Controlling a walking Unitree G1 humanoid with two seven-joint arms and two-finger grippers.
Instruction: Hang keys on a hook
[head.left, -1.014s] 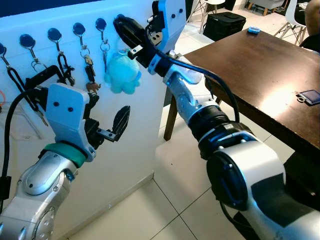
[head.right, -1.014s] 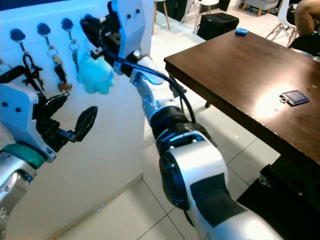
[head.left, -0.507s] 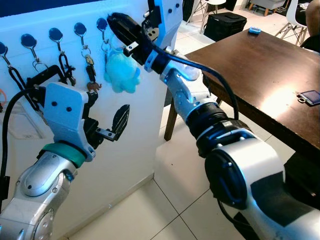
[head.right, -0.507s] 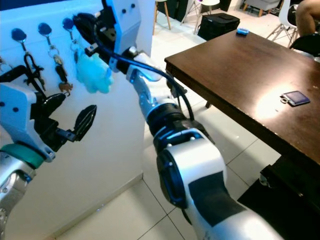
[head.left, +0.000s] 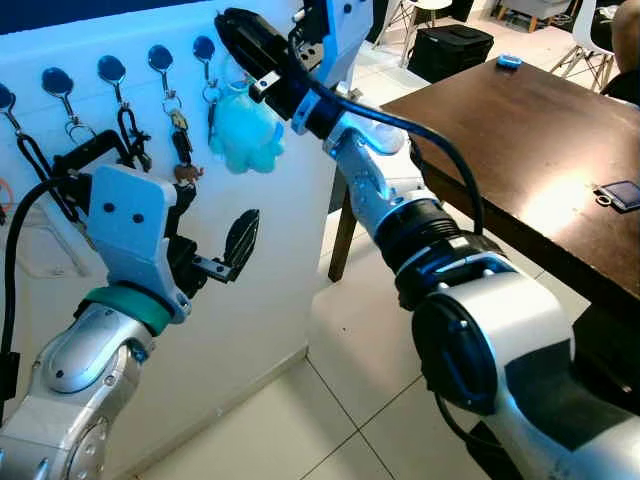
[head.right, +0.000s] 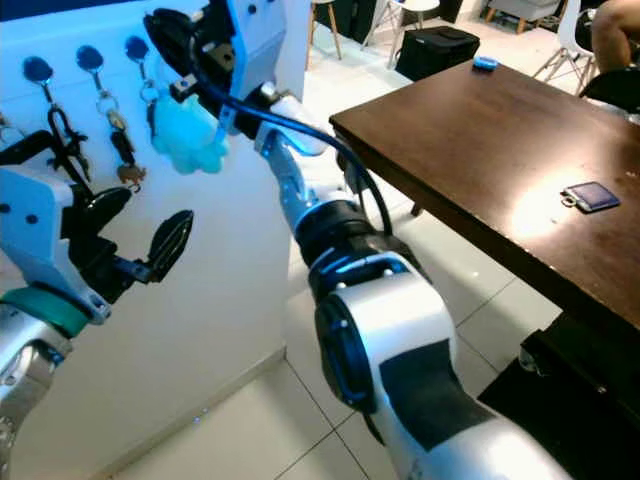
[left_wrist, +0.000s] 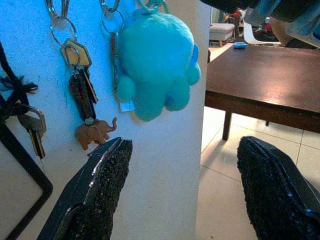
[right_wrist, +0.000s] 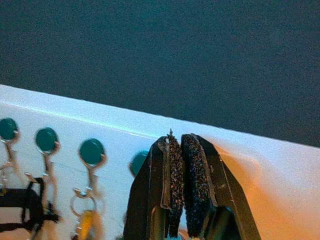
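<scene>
Head-camera views show the right gripper (head.left: 240, 35) raised against the white wall panel (head.left: 270, 260) at the row of round-headed hooks (head.left: 110, 70), fingers pressed together, with the keys' turquoise plush octopus (head.left: 245, 135) dangling just beneath it beside the hook at the right end of the row (head.left: 203, 48); whether the ring sits on a hook cannot be told. Lower down, the left gripper (head.left: 215, 255) hovers near the wall, fingers spread and holding nothing. A dark wooden table (head.left: 520, 130) stands to the right. Left wrist view: the plush octopus (left_wrist: 155, 65) hangs by a bunch of keys with a small brown elephant charm (left_wrist: 95, 132), above the spread fingers (left_wrist: 100, 195). Right wrist view: closed pads (right_wrist: 182, 180) point at the panel's top edge, teal hook heads (right_wrist: 92, 151) beside them.
</scene>
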